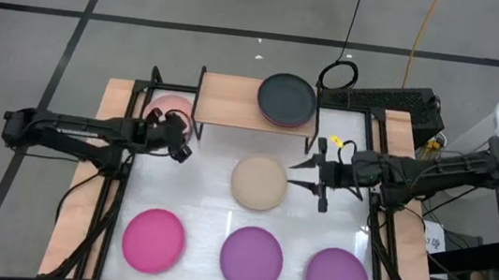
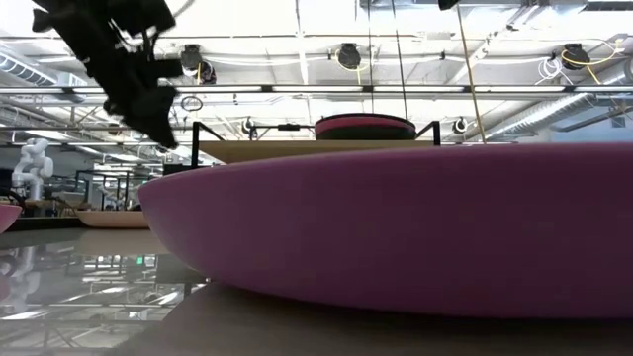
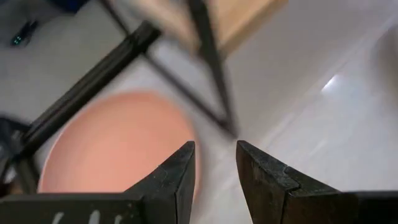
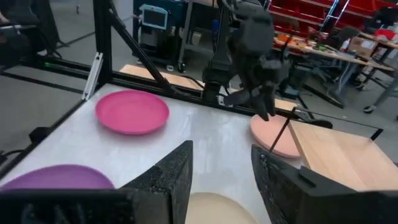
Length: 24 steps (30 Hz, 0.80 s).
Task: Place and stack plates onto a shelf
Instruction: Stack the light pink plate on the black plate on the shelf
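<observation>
Left end effector (image 1: 181, 142) narrowly open over round matte pale pink plate (image 1: 173, 111); right end effector (image 1: 306, 179) open beside beige plate (image 1: 259, 183).

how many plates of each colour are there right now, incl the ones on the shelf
magenta plate: 1
purple plates: 2
beige plate: 1
pale pink plate: 1
dark grey plate, on the shelf atop another plate whose purplish rim just shows: 1
plate under it: 1
total: 7
</observation>
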Motion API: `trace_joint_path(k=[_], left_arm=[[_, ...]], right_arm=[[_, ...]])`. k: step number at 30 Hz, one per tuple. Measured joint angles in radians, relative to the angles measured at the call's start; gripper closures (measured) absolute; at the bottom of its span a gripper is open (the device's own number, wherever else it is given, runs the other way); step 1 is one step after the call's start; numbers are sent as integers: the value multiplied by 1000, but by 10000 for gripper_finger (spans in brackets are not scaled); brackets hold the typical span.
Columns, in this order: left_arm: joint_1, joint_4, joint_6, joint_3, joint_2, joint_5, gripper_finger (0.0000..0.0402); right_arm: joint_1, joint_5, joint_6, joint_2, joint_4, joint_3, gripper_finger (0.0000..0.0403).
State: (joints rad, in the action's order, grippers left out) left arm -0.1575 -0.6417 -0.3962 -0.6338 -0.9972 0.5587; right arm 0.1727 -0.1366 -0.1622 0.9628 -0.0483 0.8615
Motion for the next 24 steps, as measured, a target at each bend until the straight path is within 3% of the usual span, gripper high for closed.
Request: trace_joint_path(k=[6,13,24], left_arm=[[-81,-59,17,0,-140,-9,277],[-169,-58,109,0,-276,-46,277],[-292,-38,185,0,-386,-128,277]], right_arm=[[39,-72,-15,2,25,-16,259],[60,-76,-8,2,22,-16,259],[72,-76,-11,2,22,-16,259]])
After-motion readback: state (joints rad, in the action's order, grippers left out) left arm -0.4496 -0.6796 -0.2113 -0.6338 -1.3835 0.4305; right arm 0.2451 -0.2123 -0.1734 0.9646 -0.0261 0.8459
